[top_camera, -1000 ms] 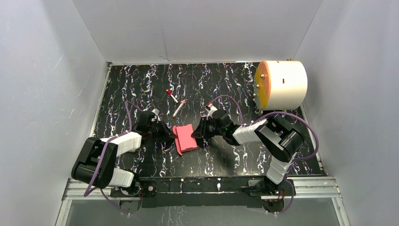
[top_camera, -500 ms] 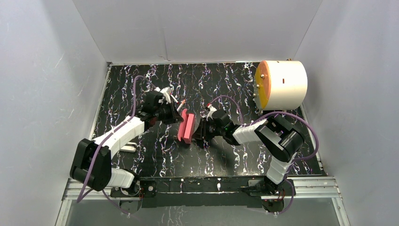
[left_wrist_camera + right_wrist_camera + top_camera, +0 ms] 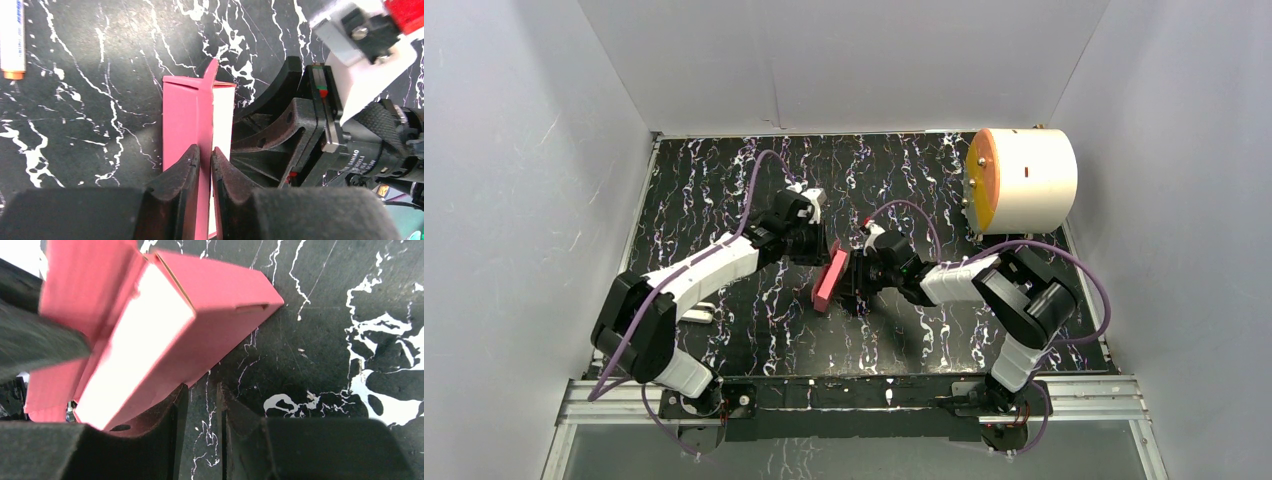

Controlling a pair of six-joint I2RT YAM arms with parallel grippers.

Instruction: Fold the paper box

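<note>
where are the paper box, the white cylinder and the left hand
paper box (image 3: 830, 277): top view, middle of its pink edge
white cylinder (image 3: 1036, 182): top view, white side wall
left hand (image 3: 204, 155): left wrist view, between its fingertips, on the pinched flap

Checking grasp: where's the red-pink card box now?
Top view: the red-pink card box stands on edge at the middle of the black marbled table; the left gripper pinches its flap, the right gripper sits close on its right.

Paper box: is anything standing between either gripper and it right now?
Nothing visible does. The left gripper pinches a flap of the paper box directly. The right gripper sits close at the box's other side, with nothing between its jaws.
</note>
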